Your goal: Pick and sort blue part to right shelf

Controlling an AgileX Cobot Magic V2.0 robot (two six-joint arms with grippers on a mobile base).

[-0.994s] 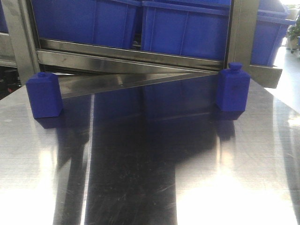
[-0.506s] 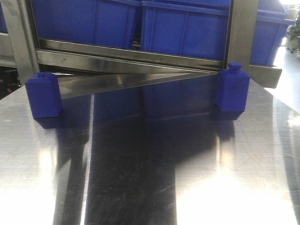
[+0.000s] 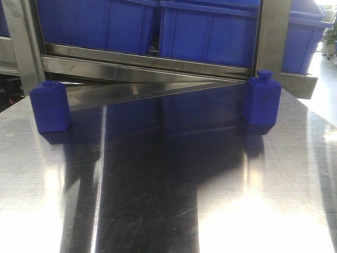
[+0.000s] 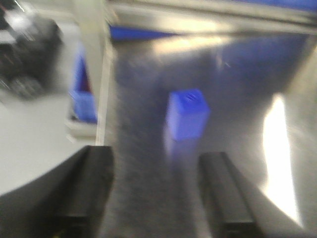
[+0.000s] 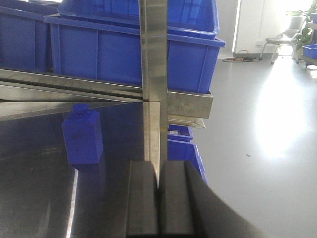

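In the front view, a steel surface (image 3: 158, 200) is seen with two blue parts standing upright on it. The left blue part (image 3: 50, 107) is placed near the far left corner. The right blue part (image 3: 261, 99) is placed near the far right, just before a steel upright post (image 3: 271, 31). The two are kept well apart. Behind them the shelf (image 3: 147, 66) is seen, and large blue bins (image 3: 205, 31) are carried on its rails. No claw is shown in this view.

In the left wrist view, which is blurred, the left claw (image 4: 156, 198) is seen with its two dark fingers (image 4: 84, 193) spread wide apart and nothing held between them. The left blue part (image 4: 187, 115) is seen beyond the gap, upright on the surface and untouched, near the surface's left edge.

In the right wrist view, the right claw (image 5: 158, 203) is seen with its fingers pressed together and nothing gripped. The right blue part (image 5: 82, 134) is seen ahead and to the left, standing beside the upright post (image 5: 153, 74) and below the bins. Pale floor (image 5: 262, 148) is seen on the right.
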